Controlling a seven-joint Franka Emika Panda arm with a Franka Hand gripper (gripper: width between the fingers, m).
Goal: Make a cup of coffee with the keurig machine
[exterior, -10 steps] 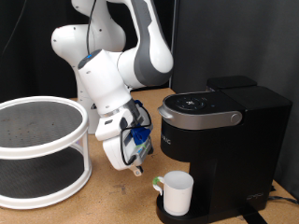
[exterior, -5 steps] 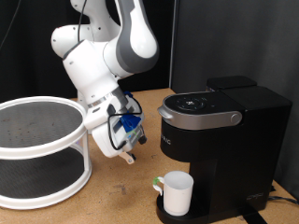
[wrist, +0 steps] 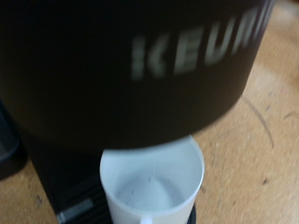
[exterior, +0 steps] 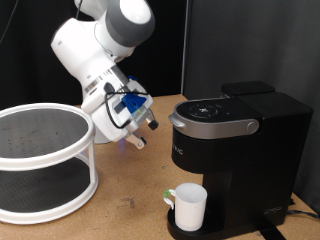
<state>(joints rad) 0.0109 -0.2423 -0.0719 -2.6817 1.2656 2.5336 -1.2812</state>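
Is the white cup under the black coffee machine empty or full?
Empty: the wrist view shows the white cup's bare pale inside beneath the black coffee machine.

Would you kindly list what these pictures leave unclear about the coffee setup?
- Cup, wrist view: contents blurred; base cut off by the edge.
- Keurig machine, exterior view: button markings too small; bottom edge of the front base cut off.

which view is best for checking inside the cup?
Wrist view: it looks down into the cup under the keurig machine, showing its open mouth and pale interior, though blurred. The exterior view shows the cup's outer side on the drip tray, but only the upper part of its interior.
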